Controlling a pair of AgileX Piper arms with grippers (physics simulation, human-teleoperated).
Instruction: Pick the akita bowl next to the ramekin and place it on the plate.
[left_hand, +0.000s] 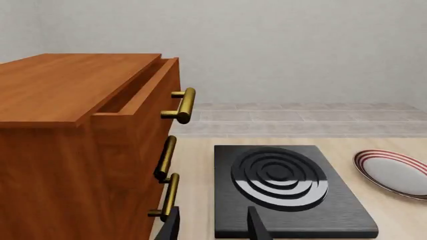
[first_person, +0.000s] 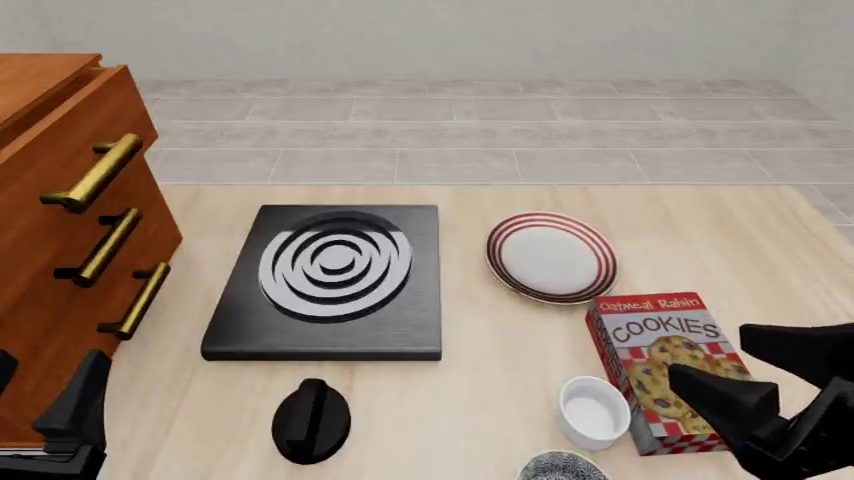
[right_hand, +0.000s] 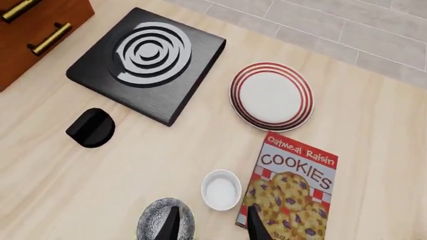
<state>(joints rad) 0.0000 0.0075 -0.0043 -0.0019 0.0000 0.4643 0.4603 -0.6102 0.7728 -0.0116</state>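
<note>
**Right end effector poised above the akita bowl's rim**

The right end effector (right_hand: 212, 225) hangs with its fingers spread, empty, one finger over the akita bowl (right_hand: 165, 222) and the other over the edge of the cookie box (right_hand: 290, 192). The bowl sits at the near edge, just beside the ramekin (right_hand: 221, 190), apart from it. Judging by its look, it is a light, rigid ceramic piece, probably slick and breakable, so a pinch across the rim wall on the ramekin-facing side seems the best hold. The plate (right_hand: 271, 95) lies well beyond, past the box. The left end effector (left_hand: 212, 225) is spread and idle near the stove burner (left_hand: 287, 192) and wooden drawer cabinet (left_hand: 80, 150).
</note>
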